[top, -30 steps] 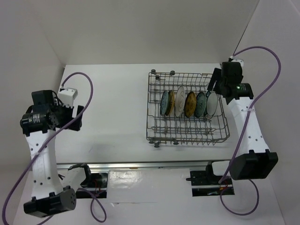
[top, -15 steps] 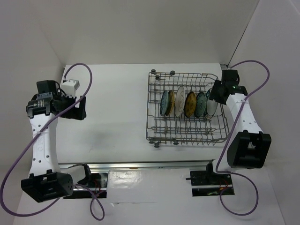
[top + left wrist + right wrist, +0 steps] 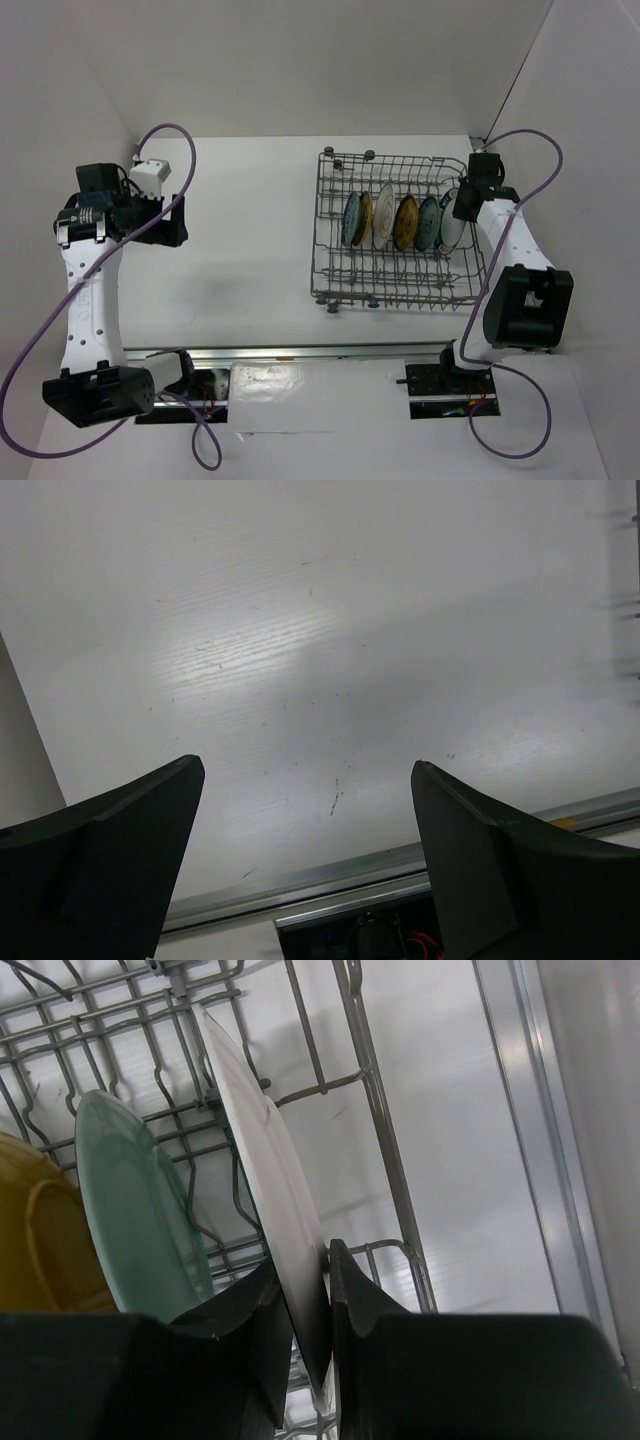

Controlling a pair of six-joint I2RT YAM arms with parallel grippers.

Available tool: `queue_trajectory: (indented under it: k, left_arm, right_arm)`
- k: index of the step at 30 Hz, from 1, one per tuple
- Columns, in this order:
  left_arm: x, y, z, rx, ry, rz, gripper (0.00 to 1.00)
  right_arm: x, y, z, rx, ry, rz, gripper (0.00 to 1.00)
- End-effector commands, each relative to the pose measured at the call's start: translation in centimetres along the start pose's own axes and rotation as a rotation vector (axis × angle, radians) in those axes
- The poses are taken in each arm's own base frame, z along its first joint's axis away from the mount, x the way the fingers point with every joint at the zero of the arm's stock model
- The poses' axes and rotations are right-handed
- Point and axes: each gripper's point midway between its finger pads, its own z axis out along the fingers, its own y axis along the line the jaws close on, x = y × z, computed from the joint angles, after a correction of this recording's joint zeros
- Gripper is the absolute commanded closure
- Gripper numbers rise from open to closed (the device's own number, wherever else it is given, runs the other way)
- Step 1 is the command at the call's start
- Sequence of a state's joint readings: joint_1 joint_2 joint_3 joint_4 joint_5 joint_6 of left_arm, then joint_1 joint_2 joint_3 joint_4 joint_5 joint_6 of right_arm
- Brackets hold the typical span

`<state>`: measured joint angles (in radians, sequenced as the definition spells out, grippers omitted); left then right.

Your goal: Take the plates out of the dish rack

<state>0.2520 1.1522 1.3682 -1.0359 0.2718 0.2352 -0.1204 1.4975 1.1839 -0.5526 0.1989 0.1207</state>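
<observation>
White plate (image 3: 262,1185) in hand (image 3: 305,1262), tines (image 3: 304,1026) around

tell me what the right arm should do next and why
Probably lift the white plate straight up. The right gripper straddles its rim, fingers seemingly pressed on both faces, while the plate stands upright between the rack wires, close beside a green plate. A sideways pull would likely snag the wires or knock that neighbour.

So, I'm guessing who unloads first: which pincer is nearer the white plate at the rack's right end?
Right. The right pincer grips the white plate at its edge, one finger on each side. The left pincer hangs open over the table, well left of the dish rack.
</observation>
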Motion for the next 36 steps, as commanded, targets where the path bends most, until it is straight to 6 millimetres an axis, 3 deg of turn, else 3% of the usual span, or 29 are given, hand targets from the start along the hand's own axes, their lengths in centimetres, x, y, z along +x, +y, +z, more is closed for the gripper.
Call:
queue_trajectory:
  k: [1,5,6,7,9,10,11,14,16,17,18,20,21,22,23,24,25,26,27,28,31,34,36]
  left_arm:
    - [-1.5,-1.1,-0.7,0.058,-0.060,0.024,0.01]
    - [-2.6,-2.8,-1.0,0.153,-0.108,0.021,0.01]
    - [-2.7,-3.1,-1.0,0.168,-0.111,0.011,0.01]
    - [-3.3,-3.4,-1.3,0.182,-0.134,0.010,0.01]
    - [-3.3,-3.8,-1.3,0.199,-0.136,0.017,0.01]
    - [-3.7,-4.1,-1.5,0.212,-0.147,0.012,0.01]
    - [-3.7,-4.3,-1.6,0.221,-0.150,0.012,0.01]
    - [-4.0,-5.2,-1.8,0.279,-0.170,0.041,0.01]
    - [-4.8,-6.2,-2.5,0.330,-0.216,0.070,0.01]
    - [-5.2,-6.3,-2.6,0.338,-0.235,0.079,0.01]
    - [-5.7,-6.4,-2.6,0.345,-0.250,0.067,0.01]
    - [-6.9,-7.0,-2.8,0.384,-0.297,0.023,0.01]
    - [-7.3,-7.5,-3.0,0.419,-0.313,0.022,0.01]
    - [-8.1,-8.6,-3.6,0.496,-0.336,0.012,0.01]
    - [-8.4,-9.2,-4.0,0.532,-0.349,0.007,0.01]
    - [-8.7,-9.6,-4.0,0.567,-0.354,-0.003,0.01]
    - [-9.3,-10.3,-4.6,0.620,-0.377,-0.010,0.01]
    - [-9.3,-10.6,-4.9,0.641,-0.375,-0.020,0.01]
    - [-9.8,-10.6,-5.0,0.648,-0.395,-0.010,0.01]
    - [-9.7,-10.9,-4.8,0.657,-0.392,-0.004,0.01]
    - [-8.7,-9.7,-2.4,0.584,-0.330,-0.042,0.01]
    - [-6.9,-9.7,-0.4,0.584,-0.257,-0.034,0.01]
    - [-5.4,-9.3,1.3,0.567,-0.186,-0.055,0.04]
  right_arm:
    - [-4.8,-1.0,-1.4,0.051,-0.152,0.061,1.00]
    - [-8.2,-2.3,-4.9,0.138,-0.272,0.047,1.00]
    - [-9.1,-1.8,-5.8,0.138,-0.300,0.013,1.00]
    - [-10.9,-1.9,-7.6,0.146,-0.357,0.016,1.00]
    - [-12.6,-1.6,-9.5,0.184,-0.407,0.002,1.00]
    - [-14.6,-1.5,-11.5,0.191,-0.468,0.005,1.00]
    - [-15.4,-1.7,-13.1,0.224,-0.499,0.006,1.00]
    - [-18.0,1.8,-18.0,0.159,-0.617,-0.016,1.00]
    - [-18.4,6.6,-21.3,0.025,-0.685,-0.035,1.00]
    - [-18.0,9.3,-22.5,-0.083,-0.701,-0.068,1.00]
    - [-16.6,13.6,-23.9,-0.229,-0.698,-0.123,1.00]
    - [-14.2,19.0,-25.3,-0.493,-0.655,-0.128,1.00]
    - [-12.6,23.3,-27.2,-0.754,-0.629,-0.158,1.00]
    - [-9.7,25.5,-26.4,-0.892,-0.534,-0.133,1.00]
    - [-8.2,27.2,-27.4,-1.032,-0.502,-0.135,1.00]
    - [-7.0,29.3,-30.6,-1.269,-0.500,-0.167,1.00]
    - [-3.9,31.3,-30.0,-1.370,-0.368,-0.137,1.00]
    - [-2.6,32.3,-30.8,-1.453,-0.334,-0.153,1.00]
    - [-1.8,33.3,-32.8,-1.571,-0.331,-0.192,1.00]
    - [0.1,35.0,-32.9,-1.615,-0.274,-0.219,1.00]
    - [2.5,37.3,-34.4,-1.714,-0.223,-0.266,1.00]
    - [4.0,38.4,-34.7,-1.779,-0.168,-0.272,1.00]
    - [6.2,39.9,-34.0,-1.795,-0.095,-0.303,1.00]
